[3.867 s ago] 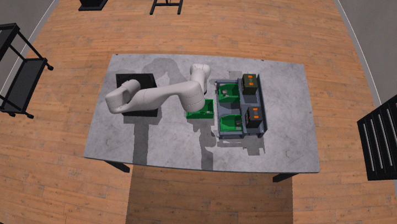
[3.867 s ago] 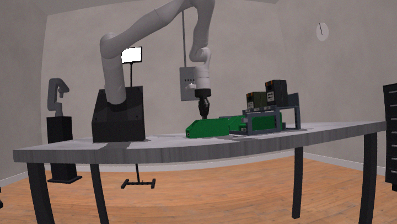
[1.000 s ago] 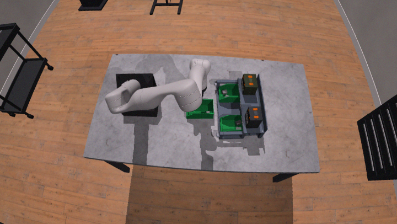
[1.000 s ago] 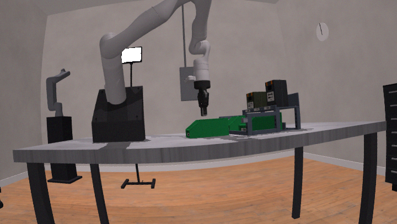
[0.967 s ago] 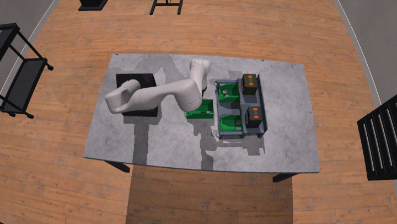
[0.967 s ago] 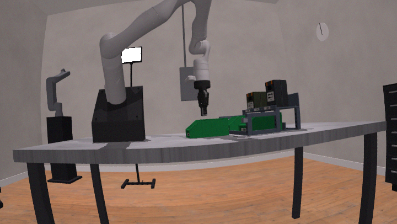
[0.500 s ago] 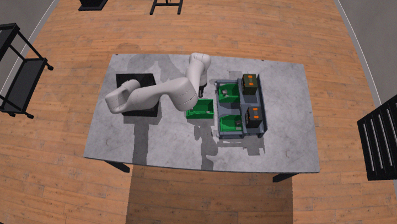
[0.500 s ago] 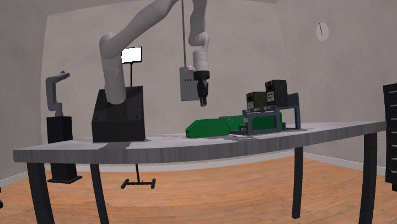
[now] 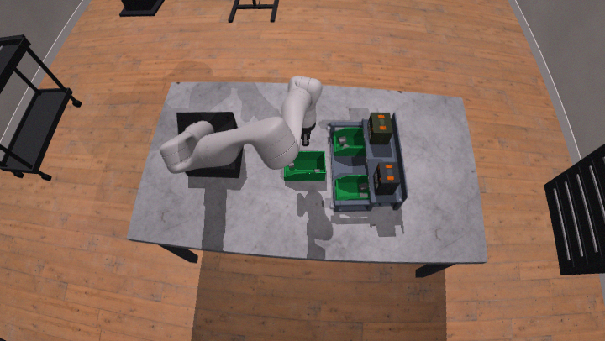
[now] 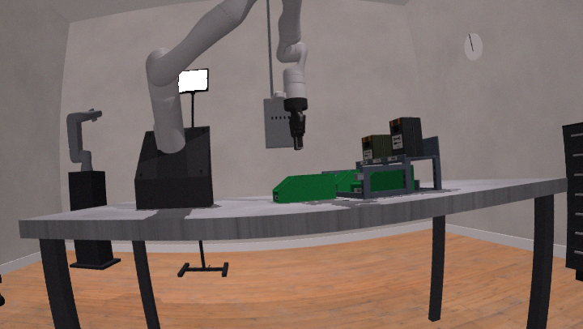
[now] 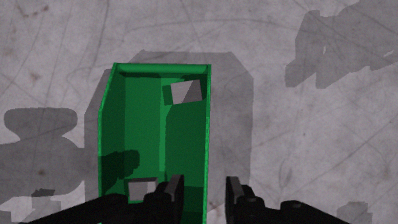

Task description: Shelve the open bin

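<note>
The pincer (image 9: 305, 143) (image 10: 298, 143) (image 11: 204, 191) is partly open, with nothing between its fingers. Below it, and apart from it, the open bin (image 9: 306, 161) (image 10: 306, 189) (image 11: 142, 120) sits upright on the bench (image 9: 262, 212) (image 10: 285, 226) (image 11: 310, 150), grey parts inside, its low front turned away from the shelf (image 9: 399, 156) (image 10: 366, 185). Beyond the bin from the arm's base, lower than the pincer, that shelf has two green bins (image 9: 349, 141) in its row, a gap between them. Two dark boxes (image 9: 386, 177) (image 10: 408, 136) stand on the upper board, also off to that side of the pincer
</note>
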`<action>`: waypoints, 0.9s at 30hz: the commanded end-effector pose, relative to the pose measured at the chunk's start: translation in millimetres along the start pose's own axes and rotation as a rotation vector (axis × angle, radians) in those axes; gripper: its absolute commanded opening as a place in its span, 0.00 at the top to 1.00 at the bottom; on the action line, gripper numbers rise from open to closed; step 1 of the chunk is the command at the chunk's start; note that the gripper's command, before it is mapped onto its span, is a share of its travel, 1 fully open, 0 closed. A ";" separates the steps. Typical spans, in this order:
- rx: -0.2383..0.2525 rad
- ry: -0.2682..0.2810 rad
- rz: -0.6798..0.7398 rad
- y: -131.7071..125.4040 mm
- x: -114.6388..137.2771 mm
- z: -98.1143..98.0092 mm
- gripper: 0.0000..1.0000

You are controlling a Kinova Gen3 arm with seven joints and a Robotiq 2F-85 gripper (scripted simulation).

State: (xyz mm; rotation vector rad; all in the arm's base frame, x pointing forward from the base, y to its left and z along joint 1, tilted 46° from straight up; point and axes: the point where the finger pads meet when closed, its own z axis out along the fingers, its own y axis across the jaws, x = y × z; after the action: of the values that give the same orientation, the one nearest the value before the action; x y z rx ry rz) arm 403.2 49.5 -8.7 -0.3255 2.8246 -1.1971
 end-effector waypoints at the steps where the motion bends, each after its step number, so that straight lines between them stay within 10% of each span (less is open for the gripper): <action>1: -0.001 -0.001 0.000 0.4 -0.3 -5.6 0.65; 27: -0.001 -0.001 0.000 0.4 -0.3 3.2 0.65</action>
State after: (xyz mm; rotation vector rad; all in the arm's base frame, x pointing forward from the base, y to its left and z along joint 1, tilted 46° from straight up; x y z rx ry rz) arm 403.6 46.8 -11.5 -0.3255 2.8251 -1.1972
